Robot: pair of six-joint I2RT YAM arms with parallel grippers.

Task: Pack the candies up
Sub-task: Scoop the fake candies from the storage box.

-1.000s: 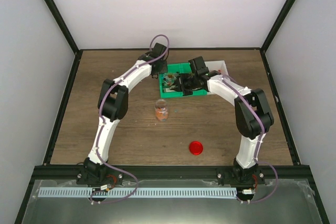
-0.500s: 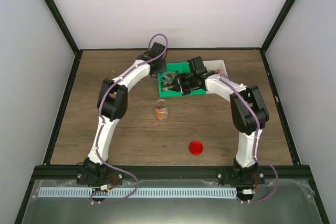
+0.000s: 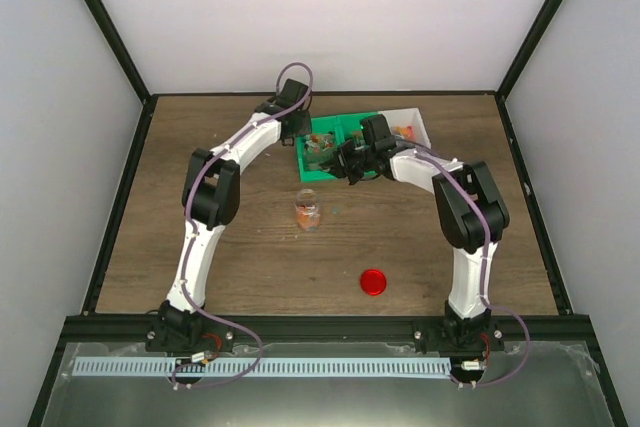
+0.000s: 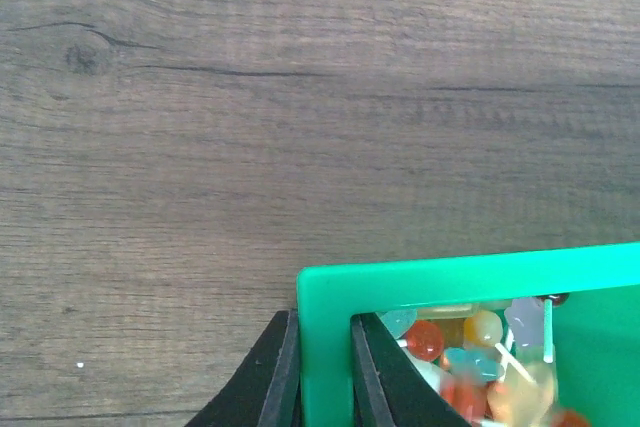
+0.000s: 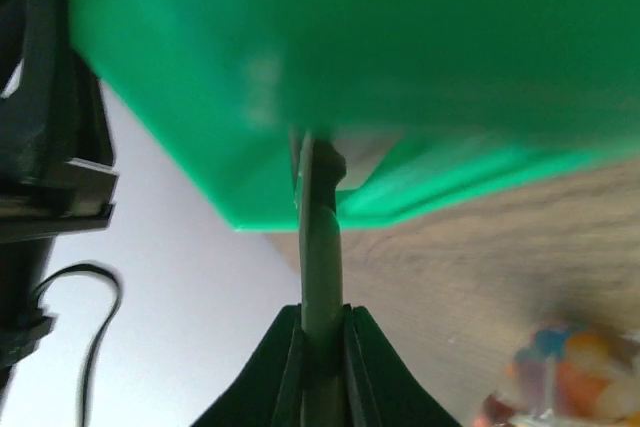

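Note:
My left gripper holds a green bin of candies at the back of the table. My left gripper is shut on the bin's left wall, one finger inside and one outside. Wrapped sweets and lollipops lie just past the inner finger. My right gripper is shut on the handle of a clear scoop; its camera looks at the bin's green walls. A small clear jar holding orange candies stands in front of it, blurred in the right wrist view.
A white bin with some orange pieces sits right of the green one. A round red lid lies on the wooden table near the right arm's base. Black frame rails border the table.
My left gripper has moved slightly to the left with the green bin, which now sits farther back and uncovers more of the white bin. Jar and lid have not moved.

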